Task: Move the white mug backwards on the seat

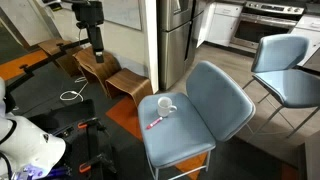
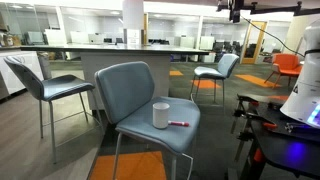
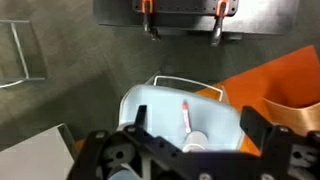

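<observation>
Approach seems the step in hand: gripper [image 1: 98, 48] hangs high, well apart from mug [image 1: 165, 105], jaws wide and empty. Mug stands on seat [image 1: 185, 140], pen [image 1: 155, 122] beside. Next: descend, grasp mug.

text: none legible | labels: none | signs: none
</observation>
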